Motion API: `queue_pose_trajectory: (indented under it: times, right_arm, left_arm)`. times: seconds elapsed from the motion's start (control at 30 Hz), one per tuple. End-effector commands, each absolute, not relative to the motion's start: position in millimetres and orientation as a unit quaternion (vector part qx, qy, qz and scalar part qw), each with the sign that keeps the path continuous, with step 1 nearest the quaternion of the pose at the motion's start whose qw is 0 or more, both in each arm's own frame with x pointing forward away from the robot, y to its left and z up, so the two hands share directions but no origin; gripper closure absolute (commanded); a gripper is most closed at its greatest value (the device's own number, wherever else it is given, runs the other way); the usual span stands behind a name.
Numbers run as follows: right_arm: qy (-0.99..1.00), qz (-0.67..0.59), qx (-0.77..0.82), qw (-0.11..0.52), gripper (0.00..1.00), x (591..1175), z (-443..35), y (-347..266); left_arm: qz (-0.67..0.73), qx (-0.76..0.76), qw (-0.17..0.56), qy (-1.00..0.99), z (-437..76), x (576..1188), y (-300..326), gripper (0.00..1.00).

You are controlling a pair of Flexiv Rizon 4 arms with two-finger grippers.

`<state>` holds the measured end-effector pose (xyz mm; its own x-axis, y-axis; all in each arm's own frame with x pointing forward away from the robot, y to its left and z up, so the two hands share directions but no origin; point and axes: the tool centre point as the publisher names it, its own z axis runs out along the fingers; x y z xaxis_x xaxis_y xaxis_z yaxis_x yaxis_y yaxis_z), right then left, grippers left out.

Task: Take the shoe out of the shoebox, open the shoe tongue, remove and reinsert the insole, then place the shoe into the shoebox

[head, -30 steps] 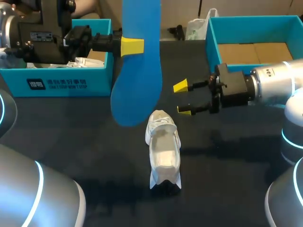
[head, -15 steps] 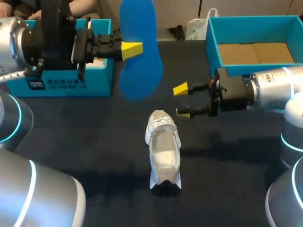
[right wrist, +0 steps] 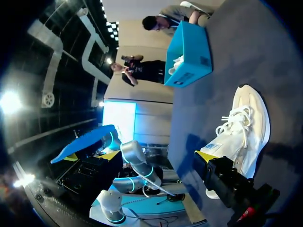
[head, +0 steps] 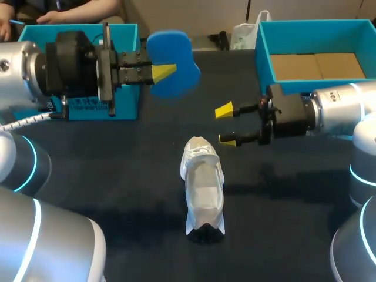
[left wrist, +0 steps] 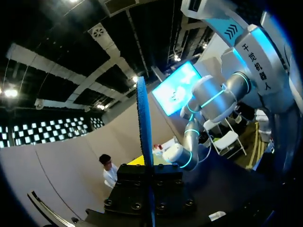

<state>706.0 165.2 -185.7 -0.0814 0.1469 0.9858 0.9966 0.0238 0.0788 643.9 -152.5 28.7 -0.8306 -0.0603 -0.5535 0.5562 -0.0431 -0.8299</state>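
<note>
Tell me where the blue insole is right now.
In the head view, the blue insole is held off the table in the left hand, left of centre, beside the left shoebox and beyond the white shoe.

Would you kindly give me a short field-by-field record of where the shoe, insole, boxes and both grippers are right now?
shoe: white, on its sole on the table, touched by neither gripper
insole: blue, out of the shoe, held in the air
left gripper: shut on the insole, beside the left shoebox
right gripper: open, empty, in the air near the shoe
left shoebox: another white shoe inside
right shoebox: bare cardboard floor showing
</note>
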Motion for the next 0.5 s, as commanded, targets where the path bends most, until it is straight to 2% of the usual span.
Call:
queue_pose_trajectory:
  times: [0.03, 0.33, 0.5]
  right_arm:
    - [-0.56, -0.476, -0.512, 0.445, 0.0, 705.9, -185.5, 166.7]
    - [-0.56, -0.476, -0.512, 0.445, 0.0, 705.9, -185.5, 166.7]
    - [-0.56, -0.476, -0.512, 0.445, 0.0, 705.9, -185.5, 166.7]
  left_arm:
    - [-0.681, 0.348, 0.373, 0.525, 17.9, 640.7, -148.8, 1.0]
    - [-0.687, 0.348, 0.374, 0.518, 12.3, 645.3, -148.5, 1.0]
    - [-0.654, 0.389, 0.42, 0.494, -12.8, 655.5, -143.3, 1.0]
